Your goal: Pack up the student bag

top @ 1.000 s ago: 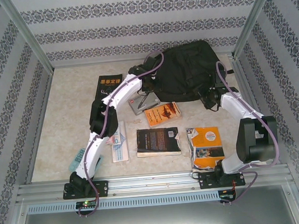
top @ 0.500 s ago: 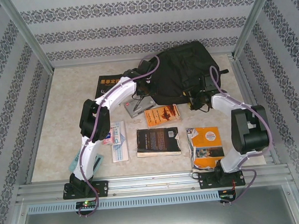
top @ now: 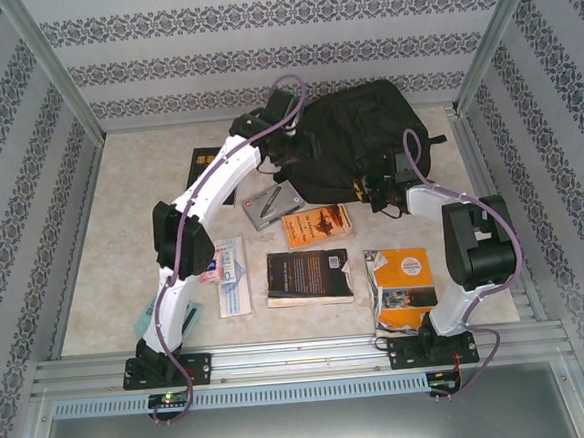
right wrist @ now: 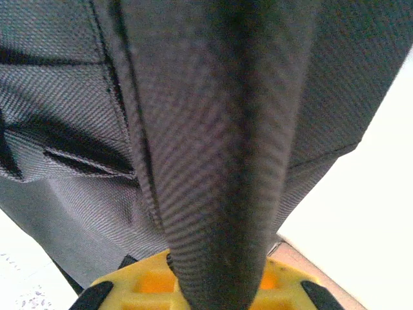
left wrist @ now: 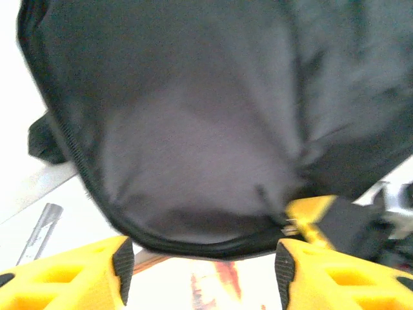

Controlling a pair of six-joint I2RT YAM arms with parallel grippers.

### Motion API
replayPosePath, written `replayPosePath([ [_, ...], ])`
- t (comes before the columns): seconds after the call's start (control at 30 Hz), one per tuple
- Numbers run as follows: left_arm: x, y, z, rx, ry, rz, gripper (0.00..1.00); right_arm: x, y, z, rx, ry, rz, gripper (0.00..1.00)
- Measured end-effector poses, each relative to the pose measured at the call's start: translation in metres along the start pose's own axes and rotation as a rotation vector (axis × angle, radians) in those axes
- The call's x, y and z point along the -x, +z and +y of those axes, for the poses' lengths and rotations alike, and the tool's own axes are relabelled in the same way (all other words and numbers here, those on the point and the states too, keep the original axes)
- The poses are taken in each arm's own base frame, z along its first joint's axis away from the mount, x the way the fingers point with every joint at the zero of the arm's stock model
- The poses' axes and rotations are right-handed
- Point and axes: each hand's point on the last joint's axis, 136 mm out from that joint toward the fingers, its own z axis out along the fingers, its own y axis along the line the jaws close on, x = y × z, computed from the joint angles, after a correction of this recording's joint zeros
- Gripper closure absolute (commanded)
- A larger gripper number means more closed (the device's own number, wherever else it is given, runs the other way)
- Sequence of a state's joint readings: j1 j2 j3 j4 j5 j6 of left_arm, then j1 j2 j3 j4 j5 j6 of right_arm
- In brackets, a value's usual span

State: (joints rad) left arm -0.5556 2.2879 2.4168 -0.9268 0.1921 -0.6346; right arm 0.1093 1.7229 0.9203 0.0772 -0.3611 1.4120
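The student bag [top: 361,124], a big black fabric backpack, lies at the back of the table. My left gripper [top: 293,157] hovers at its left front edge. In the left wrist view it [left wrist: 203,268] is open, with the bag's zippered rim [left wrist: 193,242] just beyond the yellow fingertips [left wrist: 71,271] and nothing between the pads. My right gripper [top: 370,188] is at the bag's near edge. In the right wrist view it [right wrist: 216,290] is shut on a raised fold of the bag's fabric [right wrist: 213,142].
Near the bag lie a grey box [top: 271,205] and an orange book [top: 317,224]. A dark book [top: 309,276], an orange-and-white book [top: 402,286] and a ruler pack [top: 233,273] lie nearer. A black book [top: 200,163] sits under the left arm. Metal posts frame the table.
My left gripper has risen above the bag's left edge and opened. My right gripper has moved left to the bag's near edge and shut on its fabric.
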Motion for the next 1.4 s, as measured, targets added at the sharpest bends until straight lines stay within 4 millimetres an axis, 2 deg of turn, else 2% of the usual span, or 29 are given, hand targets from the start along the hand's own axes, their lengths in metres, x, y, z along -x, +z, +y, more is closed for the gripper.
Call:
replayPosePath([
  [0.1,0.014,-0.005,-0.033,-0.09,-0.022,-0.037,0.37,0.0,0.001,0.0,0.039,-0.012,-0.006,0.94],
  [0.2,0.007,0.015,-0.05,-0.138,-0.052,-0.01,0.41,0.001,0.002,0.0,0.075,-0.025,-0.011,0.95],
  [0.27,-0.009,0.038,-0.048,-0.13,-0.075,0.044,0.43,0.001,0.002,0.001,0.096,-0.033,-0.014,0.95],
  [0.37,-0.035,0.073,-0.034,-0.084,-0.101,0.126,0.43,0.001,0.002,0.002,0.12,-0.041,-0.017,0.95],
  [0.43,-0.051,0.091,-0.025,-0.053,-0.112,0.176,0.43,0.0,0.002,0.004,0.137,-0.047,-0.018,0.95],
  [0.5,-0.059,0.101,-0.018,-0.032,-0.118,0.199,0.44,-0.002,0.003,0.004,0.148,-0.054,-0.016,0.96],
  [0.83,-0.06,0.108,-0.015,-0.029,-0.12,0.202,0.49,-0.006,0.005,0.009,0.211,-0.062,-0.004,0.99],
  [1.13,-0.066,0.118,-0.009,-0.007,-0.122,0.211,0.51,-0.018,0.007,0.012,0.234,-0.087,0.015,1.0],
  [1.27,-0.07,0.122,-0.008,0.007,-0.116,0.211,0.59,-0.024,0.008,0.013,0.242,-0.099,0.024,1.0],
  [1.33,-0.073,0.125,-0.007,0.015,-0.114,0.215,0.66,-0.025,0.008,0.012,0.242,-0.1,0.024,1.0],
  [1.4,-0.078,0.13,-0.006,0.019,-0.116,0.224,0.77,-0.025,0.009,0.01,0.239,-0.1,0.025,1.0],
])
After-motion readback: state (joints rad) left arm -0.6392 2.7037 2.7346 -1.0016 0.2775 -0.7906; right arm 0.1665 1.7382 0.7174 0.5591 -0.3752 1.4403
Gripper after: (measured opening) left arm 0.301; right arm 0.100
